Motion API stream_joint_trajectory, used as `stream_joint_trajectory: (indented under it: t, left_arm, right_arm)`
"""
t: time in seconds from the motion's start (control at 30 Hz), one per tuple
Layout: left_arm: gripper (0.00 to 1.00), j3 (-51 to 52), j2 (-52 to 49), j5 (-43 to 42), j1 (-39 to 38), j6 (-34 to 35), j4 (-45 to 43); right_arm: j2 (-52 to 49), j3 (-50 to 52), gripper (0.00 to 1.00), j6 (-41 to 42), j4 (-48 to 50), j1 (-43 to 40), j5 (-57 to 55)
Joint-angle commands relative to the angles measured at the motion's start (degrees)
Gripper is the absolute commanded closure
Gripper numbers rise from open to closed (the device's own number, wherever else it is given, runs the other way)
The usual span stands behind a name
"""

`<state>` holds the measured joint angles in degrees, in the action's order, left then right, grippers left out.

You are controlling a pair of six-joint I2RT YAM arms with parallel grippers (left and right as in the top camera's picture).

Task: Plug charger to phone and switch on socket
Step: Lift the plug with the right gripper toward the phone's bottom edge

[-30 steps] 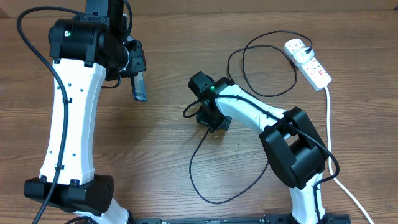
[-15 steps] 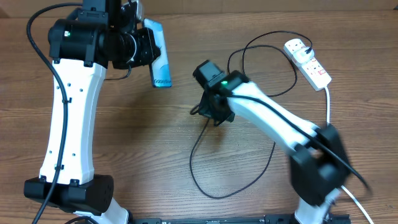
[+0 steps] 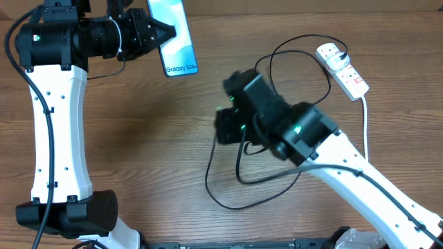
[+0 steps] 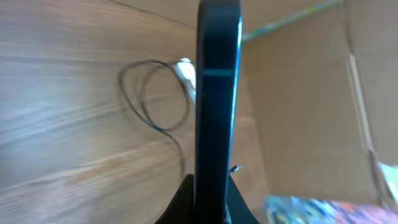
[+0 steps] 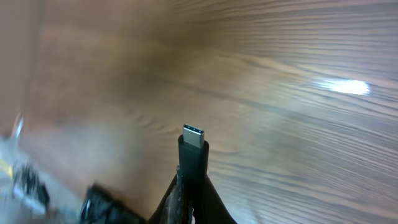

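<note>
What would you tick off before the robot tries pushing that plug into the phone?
1. Grip on the slim blue-screened phone by the left claw: ok.
2. Hold on the small black plug by the right claw, metal tip exposed: ok.
3. Plug close to the phone: not ok, well apart.
4. Slack in the thin black cable, looping on the wooden table: ok.
5. Switch on the white power strip: cannot tell.
</note>
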<state>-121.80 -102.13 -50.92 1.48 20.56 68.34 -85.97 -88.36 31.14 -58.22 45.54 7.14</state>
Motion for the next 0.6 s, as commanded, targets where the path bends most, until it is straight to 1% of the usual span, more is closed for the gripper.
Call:
stream_joint_trajectory:
  t: [0.0,0.2,0.43,0.57]
  left_arm:
    - [0.96,-0.2,0.2,-7.0,-0.8,-4.4,1.7]
    - [0.96,-0.2,0.2,-6.6,-0.8,-10.1,6.3]
    - [0.96,-0.2,0.2,-6.0,-0.8,-10.8,7.9]
    - [0.96,-0.2,0.2,-7.2,-1.1,-10.8,8.2]
  right_arm:
    - [2.4,-0.8,0.96,-3.8,2.3,3.1,1.0]
    - [4.4,-0.8,0.96,-4.4,3.5,3.9,0.1]
    - [7.0,-0.8,0.96,-4.6,4.5,3.9,0.3]
    - [6.7,-0.8,0.96,-4.6,5.2,4.0,3.3]
